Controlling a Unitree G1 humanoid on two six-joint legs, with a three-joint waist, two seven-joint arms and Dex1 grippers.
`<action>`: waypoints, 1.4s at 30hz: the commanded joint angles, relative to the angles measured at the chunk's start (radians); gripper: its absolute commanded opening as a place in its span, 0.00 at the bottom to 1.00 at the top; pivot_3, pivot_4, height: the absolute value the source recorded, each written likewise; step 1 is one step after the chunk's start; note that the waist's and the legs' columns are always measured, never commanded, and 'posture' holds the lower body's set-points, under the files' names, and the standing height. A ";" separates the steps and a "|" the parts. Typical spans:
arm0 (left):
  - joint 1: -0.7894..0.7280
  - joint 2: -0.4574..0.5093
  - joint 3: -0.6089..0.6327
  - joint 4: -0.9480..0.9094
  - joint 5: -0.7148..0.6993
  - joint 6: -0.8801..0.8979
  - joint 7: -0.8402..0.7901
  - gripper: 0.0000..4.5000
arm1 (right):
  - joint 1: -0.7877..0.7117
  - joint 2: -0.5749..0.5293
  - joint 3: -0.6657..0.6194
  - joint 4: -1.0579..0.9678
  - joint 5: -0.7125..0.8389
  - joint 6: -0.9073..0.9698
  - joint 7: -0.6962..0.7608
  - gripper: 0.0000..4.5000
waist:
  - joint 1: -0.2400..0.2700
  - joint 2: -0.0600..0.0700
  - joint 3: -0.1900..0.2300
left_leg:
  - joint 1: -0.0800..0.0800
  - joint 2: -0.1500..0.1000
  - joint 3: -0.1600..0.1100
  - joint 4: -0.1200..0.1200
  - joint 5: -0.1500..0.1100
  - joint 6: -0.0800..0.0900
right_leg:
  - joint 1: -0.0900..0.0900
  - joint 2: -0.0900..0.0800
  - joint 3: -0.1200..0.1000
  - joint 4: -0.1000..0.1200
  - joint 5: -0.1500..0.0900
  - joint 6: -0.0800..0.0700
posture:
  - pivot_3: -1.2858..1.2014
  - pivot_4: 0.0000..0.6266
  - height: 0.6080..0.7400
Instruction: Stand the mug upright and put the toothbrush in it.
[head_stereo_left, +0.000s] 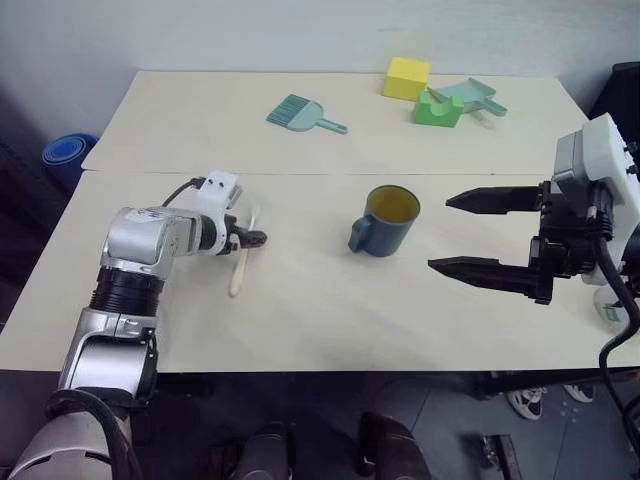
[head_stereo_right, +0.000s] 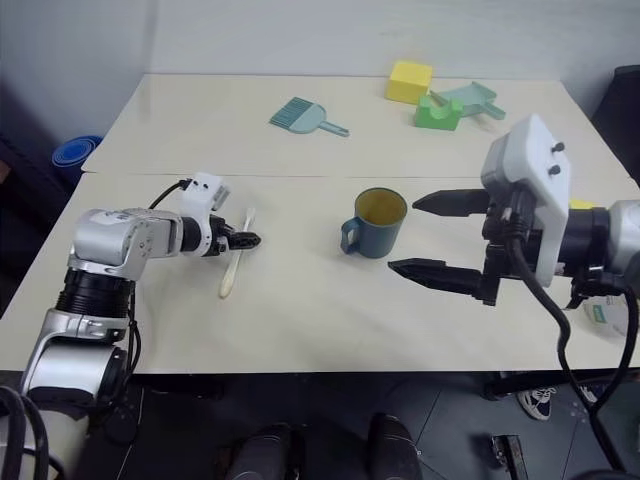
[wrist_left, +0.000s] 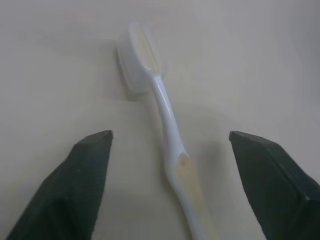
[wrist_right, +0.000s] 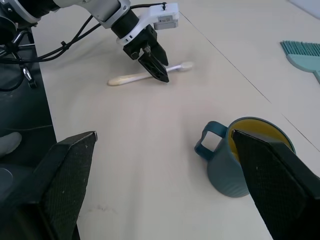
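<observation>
Cream toothbrush (wrist_left: 170, 150) flat on desk (head_stereo_left: 300, 310), between spread jaws of left gripper (head_stereo_left: 250, 238), near the brush's neck. Right gripper (head_stereo_left: 480, 235), jaws wide, empty, beside upright teal mug (head_stereo_left: 385, 222). Beyond: hand brush (head_stereo_left: 300, 113)

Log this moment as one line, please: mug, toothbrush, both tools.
mug: upright on table | toothbrush: flat on table, not gripped | left tool: open, straddling toothbrush | right tool: open, empty, beside mug
</observation>
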 joint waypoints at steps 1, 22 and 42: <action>-0.008 -0.017 0.017 0.034 0.015 0.014 0.001 0.52 | 0.011 -0.022 -0.015 -0.003 -0.012 -0.038 -0.001 1.00 | -0.001 -0.001 0.000 | 0.000 0.000 0.000 0.000 0.000 0.000 | 0.000 0.000 0.000 0.000 0.000 0.000 | 0.52 0.24 1.00; -0.247 -0.266 0.347 0.013 -0.153 -0.276 0.010 0.03 | 0.275 0.071 -0.183 -0.036 0.005 -0.012 -0.218 1.00 | 0.012 -0.007 0.002 | -0.003 0.000 -0.001 0.002 0.000 0.000 | 0.000 -0.001 -0.002 -0.001 0.000 0.001 | 0.52 0.24 1.00; -0.420 -0.592 0.121 0.503 0.075 -1.039 -0.080 0.03 | 0.423 0.095 -0.303 -0.091 0.117 -0.018 -0.480 1.00 | 0.023 -0.007 0.002 | -0.004 -0.001 0.002 0.000 0.000 0.003 | 0.000 -0.001 -0.002 -0.007 0.000 0.001 | 0.52 0.24 1.00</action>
